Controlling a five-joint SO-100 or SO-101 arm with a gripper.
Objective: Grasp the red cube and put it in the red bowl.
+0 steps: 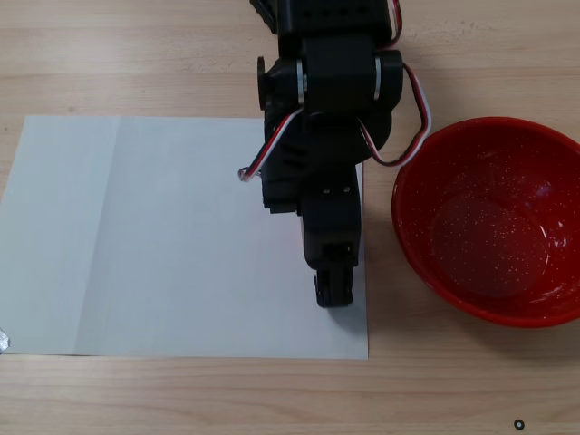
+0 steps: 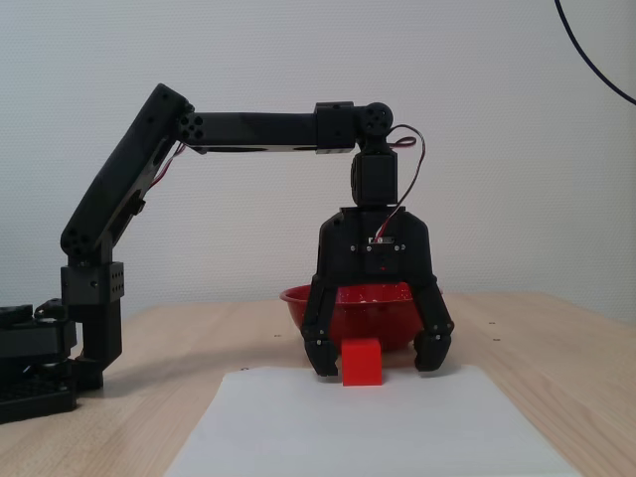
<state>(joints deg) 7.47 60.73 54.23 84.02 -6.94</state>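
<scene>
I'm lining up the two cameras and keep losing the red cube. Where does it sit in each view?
Top-down fixed view: the red cube is not visible; the arm and gripper cover its spot near the white paper's right edge.
Side fixed view: the red cube stands on the paper, low centre, between the open fingers.
Shared landmark: the red bowl, right of the gripper from above, behind it from the side.
</scene>
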